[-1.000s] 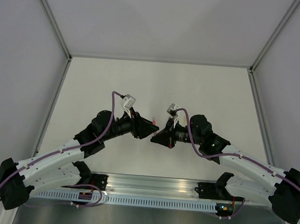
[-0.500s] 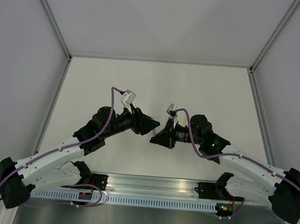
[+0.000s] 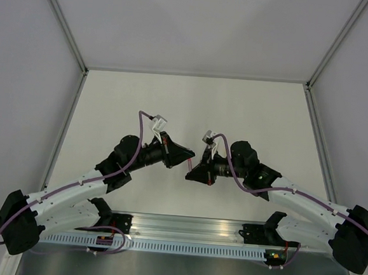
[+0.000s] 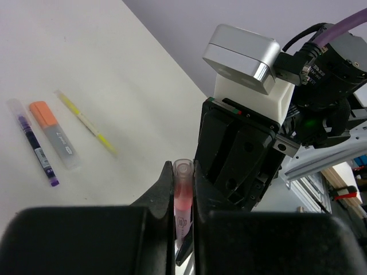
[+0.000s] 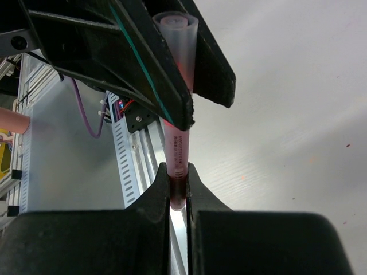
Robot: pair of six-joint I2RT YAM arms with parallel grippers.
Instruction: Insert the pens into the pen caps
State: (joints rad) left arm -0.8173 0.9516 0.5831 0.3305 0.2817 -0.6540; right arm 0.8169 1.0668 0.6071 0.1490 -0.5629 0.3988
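Both grippers are clenched: left gripper (image 4: 182,189) grasps the pale pink cap (image 5: 176,34), right gripper (image 5: 178,179) the pink pen (image 5: 178,146), its tip inside the cap.

The white table (image 4: 86,34) bears a purple pen (image 4: 33,147), orange-tipped grey pen (image 4: 56,137) and yellow pen (image 4: 86,121).

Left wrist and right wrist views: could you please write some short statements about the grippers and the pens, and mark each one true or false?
1. The left gripper is shut on the pale pink cap. True.
2. The right gripper is open and holds nothing. False: it is shut on the pink pen.
3. Three pens lie on the table. True: the dark purple pen, the grey pen with an orange tip, and the yellow pen.
4. The yellow pen lies between the other two. False: the grey pen is in the middle.
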